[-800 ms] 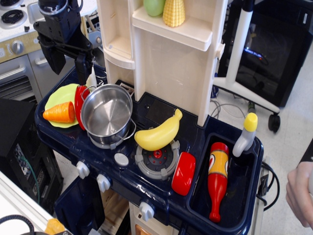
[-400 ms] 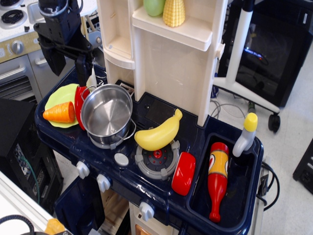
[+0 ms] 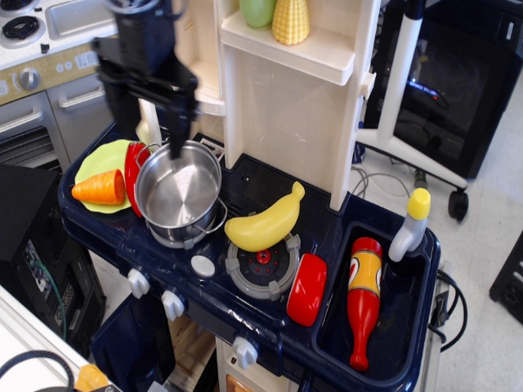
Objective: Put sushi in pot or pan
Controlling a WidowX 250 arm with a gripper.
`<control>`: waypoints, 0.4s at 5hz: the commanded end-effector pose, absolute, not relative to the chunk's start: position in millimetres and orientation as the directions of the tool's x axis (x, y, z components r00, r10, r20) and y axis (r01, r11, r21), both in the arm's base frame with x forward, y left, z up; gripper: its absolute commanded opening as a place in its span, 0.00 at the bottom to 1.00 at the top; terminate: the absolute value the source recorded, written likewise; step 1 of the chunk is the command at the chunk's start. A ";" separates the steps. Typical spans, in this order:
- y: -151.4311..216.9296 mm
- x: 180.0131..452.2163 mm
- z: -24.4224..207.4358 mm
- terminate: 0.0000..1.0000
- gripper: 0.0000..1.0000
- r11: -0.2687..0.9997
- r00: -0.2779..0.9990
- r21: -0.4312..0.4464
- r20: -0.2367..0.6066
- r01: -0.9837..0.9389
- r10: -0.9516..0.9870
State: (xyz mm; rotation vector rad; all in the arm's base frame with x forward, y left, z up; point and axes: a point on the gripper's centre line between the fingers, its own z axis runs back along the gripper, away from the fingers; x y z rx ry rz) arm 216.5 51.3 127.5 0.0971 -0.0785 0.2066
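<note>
The sushi (image 3: 307, 289) is a glossy red oblong lying at the front of the toy stove, right of the grey burner. The pot (image 3: 178, 193) is a shiny steel toy pot with wire handles, standing empty on the left of the stove. My gripper (image 3: 152, 143) is black, open and empty, hanging above the pot's far-left rim, with one finger (image 3: 177, 135) over the pot's far edge. It is far to the left of the sushi.
A yellow banana (image 3: 265, 221) lies across the burner (image 3: 263, 265) between pot and sushi. A lime-green plate (image 3: 100, 160) with an orange carrot (image 3: 99, 189) sits left of the pot. A red-and-yellow bottle (image 3: 364, 299) lies in the sink. The cream shelf unit (image 3: 278, 98) rises behind.
My gripper has moved right and slightly down, from above the plate's far left to above the pot's far rim. A hand at the right edge has gone. Objects have not moved.
</note>
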 end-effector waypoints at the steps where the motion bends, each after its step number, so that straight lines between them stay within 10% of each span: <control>1: -8.5 223.9 141.7 0.00 1.00 0.983 0.982 0.055 0.087 -0.175 0.170; 2: -46.9 234.6 141.3 0.00 1.00 0.989 0.991 0.070 0.017 -0.131 0.131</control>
